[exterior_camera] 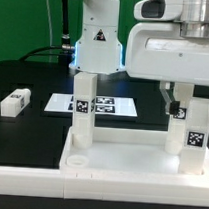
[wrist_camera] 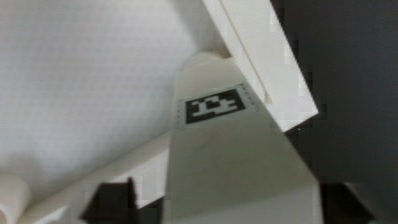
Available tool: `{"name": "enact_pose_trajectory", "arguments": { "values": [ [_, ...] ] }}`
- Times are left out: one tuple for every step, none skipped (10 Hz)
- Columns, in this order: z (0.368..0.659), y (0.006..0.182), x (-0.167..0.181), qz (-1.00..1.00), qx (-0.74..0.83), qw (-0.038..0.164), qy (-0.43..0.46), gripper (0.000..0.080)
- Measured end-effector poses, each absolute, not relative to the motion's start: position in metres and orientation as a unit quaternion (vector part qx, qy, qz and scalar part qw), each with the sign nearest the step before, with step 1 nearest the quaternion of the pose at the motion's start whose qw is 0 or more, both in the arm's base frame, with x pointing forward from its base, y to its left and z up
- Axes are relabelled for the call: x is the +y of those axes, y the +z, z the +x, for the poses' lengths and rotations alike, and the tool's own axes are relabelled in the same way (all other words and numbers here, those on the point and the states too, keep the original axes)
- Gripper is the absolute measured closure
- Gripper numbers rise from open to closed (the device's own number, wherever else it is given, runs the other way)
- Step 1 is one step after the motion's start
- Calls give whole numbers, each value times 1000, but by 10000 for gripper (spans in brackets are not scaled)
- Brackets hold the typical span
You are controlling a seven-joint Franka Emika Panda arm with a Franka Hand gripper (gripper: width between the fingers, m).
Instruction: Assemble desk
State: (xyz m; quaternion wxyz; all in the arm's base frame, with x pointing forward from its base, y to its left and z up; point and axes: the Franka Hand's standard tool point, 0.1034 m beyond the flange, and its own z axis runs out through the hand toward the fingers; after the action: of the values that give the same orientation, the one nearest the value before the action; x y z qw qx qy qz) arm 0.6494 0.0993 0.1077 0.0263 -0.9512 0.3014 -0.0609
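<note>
Three legs stand upright on the desk top (exterior_camera: pixel 129 156), which lies on the black surface (exterior_camera: pixel 30 138): the first leg (exterior_camera: pixel 82 116) at the exterior view's left, the other two (exterior_camera: pixel 192 148) at its right. The hand (exterior_camera: pixel 178 109) straddles one of the right-hand legs; it is not yet clenched on it. A loose leg (exterior_camera: pixel 14 102) lies well apart, to the left of the marker board (exterior_camera: pixel 107 105).

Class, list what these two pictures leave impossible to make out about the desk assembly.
- Wrist view: the fingers are blurred and cut off by the frame edge, so their full outline is lost, though they can be seen not yet clenched on the leg.
- Exterior view: the fingers are too small to show contact with that leg.
- Exterior view: the desk top runs off the frame; the loose leg's tag is too small to read.
</note>
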Motion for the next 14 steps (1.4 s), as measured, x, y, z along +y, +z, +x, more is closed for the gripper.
{"name": "enact_pose_trajectory", "arguments": {
  "values": [
    [649, 108, 100, -938, 339, 29, -60, 407],
    [649, 108, 99, -927, 368, 31, -59, 511],
    [649, 107, 98, -914, 399, 32, -58, 511],
    [649, 107, 97, -898, 435, 34, -54, 511],
    [649, 107, 94, -870, 490, 37, -49, 511],
    [649, 106, 90, -844, 532, 43, -43, 511],
    [648, 106, 90, -809, 585, 53, -34, 511],
    [647, 106, 90, -771, 633, 60, -26, 509],
    [647, 106, 92, -717, 693, 67, -17, 508],
    [646, 106, 92, -662, 747, 69, -10, 508],
    [646, 106, 93, -618, 783, 70, -7, 508],
    [646, 106, 91, -579, 813, 68, -5, 508],
    [646, 107, 85, -548, 834, 65, -4, 505],
    [644, 107, 81, -535, 843, 64, -5, 505]
  ]
}}
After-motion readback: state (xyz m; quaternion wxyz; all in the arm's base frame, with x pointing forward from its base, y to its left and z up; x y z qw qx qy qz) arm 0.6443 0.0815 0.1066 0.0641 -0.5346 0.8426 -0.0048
